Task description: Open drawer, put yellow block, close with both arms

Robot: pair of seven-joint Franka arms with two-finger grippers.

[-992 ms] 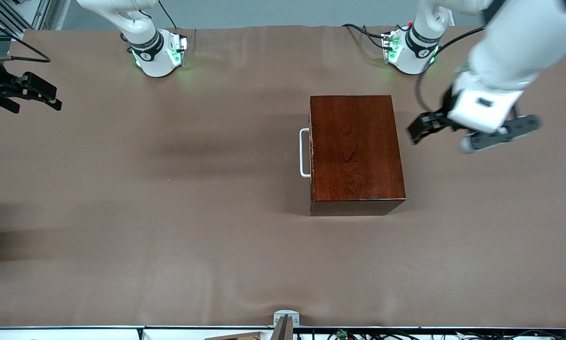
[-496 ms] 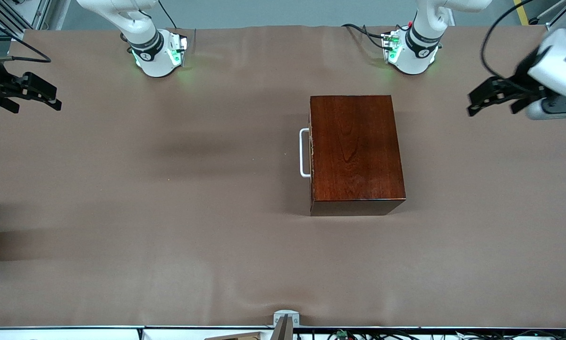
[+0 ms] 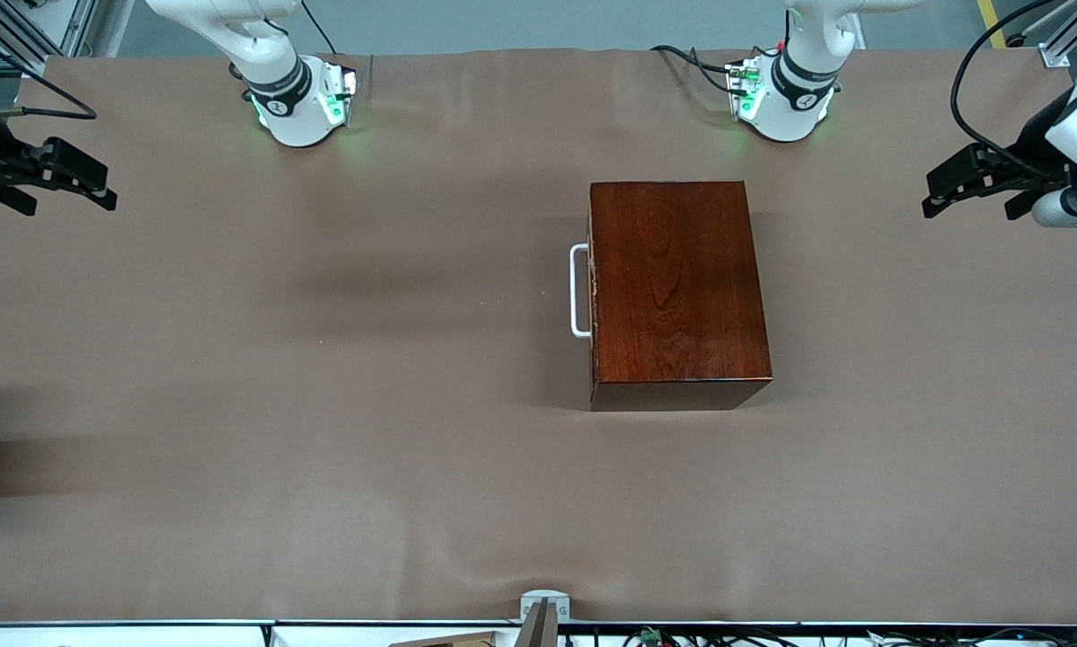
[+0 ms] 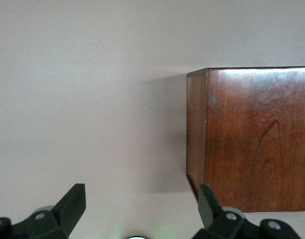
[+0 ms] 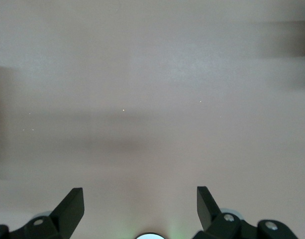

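The dark mahogany box stands mid-table with its drawer pushed in. The drawer's white bar handle faces the right arm's end of the table. The yellow block is out of view. My left gripper is open and empty, up over the bare table at the left arm's end, apart from the box. In the left wrist view my left gripper is open, and a corner of the box shows. My right gripper is open and empty, waiting over the right arm's end of the table. The right wrist view shows my right gripper over cloth only.
A brown cloth covers the table. The two arm bases glow green along the edge farthest from the front camera. A small metal bracket sits at the nearest edge.
My left arm has swung away from beside the box toward the left arm's end of the table. The box, drawer and right arm have not moved.
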